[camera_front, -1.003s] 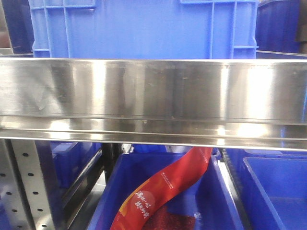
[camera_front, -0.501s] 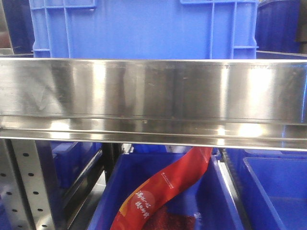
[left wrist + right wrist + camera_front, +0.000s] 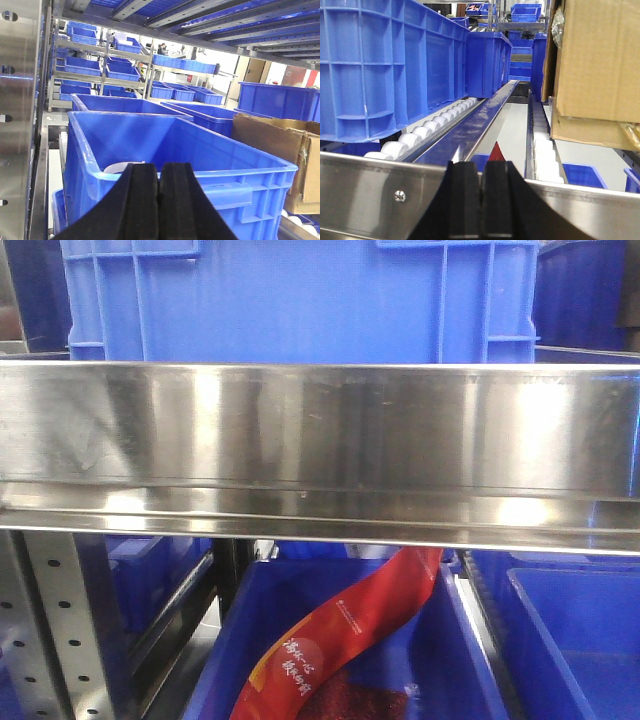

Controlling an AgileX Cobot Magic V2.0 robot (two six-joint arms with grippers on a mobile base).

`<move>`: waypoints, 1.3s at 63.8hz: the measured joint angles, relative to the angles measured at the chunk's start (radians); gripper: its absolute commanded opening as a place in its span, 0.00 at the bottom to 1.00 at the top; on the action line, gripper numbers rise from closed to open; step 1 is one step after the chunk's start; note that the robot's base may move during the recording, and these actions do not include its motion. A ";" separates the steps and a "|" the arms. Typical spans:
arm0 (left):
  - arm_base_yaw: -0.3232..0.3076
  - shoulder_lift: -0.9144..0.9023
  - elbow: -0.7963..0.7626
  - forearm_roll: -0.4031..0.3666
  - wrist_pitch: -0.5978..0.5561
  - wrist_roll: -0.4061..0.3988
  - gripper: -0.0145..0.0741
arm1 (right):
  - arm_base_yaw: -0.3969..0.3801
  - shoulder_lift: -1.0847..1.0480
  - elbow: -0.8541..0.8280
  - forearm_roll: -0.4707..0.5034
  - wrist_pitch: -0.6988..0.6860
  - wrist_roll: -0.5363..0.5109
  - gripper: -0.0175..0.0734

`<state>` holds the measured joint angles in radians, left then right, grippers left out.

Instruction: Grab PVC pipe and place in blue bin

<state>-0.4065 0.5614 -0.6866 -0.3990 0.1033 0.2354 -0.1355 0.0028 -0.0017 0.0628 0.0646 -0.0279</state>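
In the left wrist view a large blue bin (image 3: 215, 165) stands straight ahead. A white curved piece, apparently the PVC pipe (image 3: 119, 166), shows inside it just over the near rim; most of it is hidden. My left gripper (image 3: 159, 172) is shut with nothing between its fingers, close in front of that rim. My right gripper (image 3: 481, 170) is shut and empty too, facing a steel rail (image 3: 380, 195). Neither gripper appears in the front view.
The front view shows a steel shelf beam (image 3: 320, 440), a blue crate (image 3: 300, 300) above it and a lower blue bin (image 3: 470, 660) holding a red packet (image 3: 350, 635). The right wrist view has white rollers (image 3: 420, 132), a blue crate (image 3: 395, 65) and a cardboard box (image 3: 597, 60).
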 measured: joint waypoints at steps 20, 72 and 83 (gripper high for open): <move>0.000 0.000 0.000 -0.002 0.000 0.000 0.04 | 0.000 0.000 0.000 0.000 0.000 0.000 0.01; 0.241 -0.225 0.487 0.197 -0.118 0.000 0.04 | 0.000 0.000 0.000 -0.002 0.000 0.000 0.01; 0.338 -0.413 0.604 0.318 -0.118 -0.044 0.04 | 0.000 0.000 0.000 -0.002 0.000 0.000 0.01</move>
<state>-0.0685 0.1481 -0.0823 -0.0813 -0.0149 0.1910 -0.1355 0.0028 -0.0017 0.0610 0.0646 -0.0279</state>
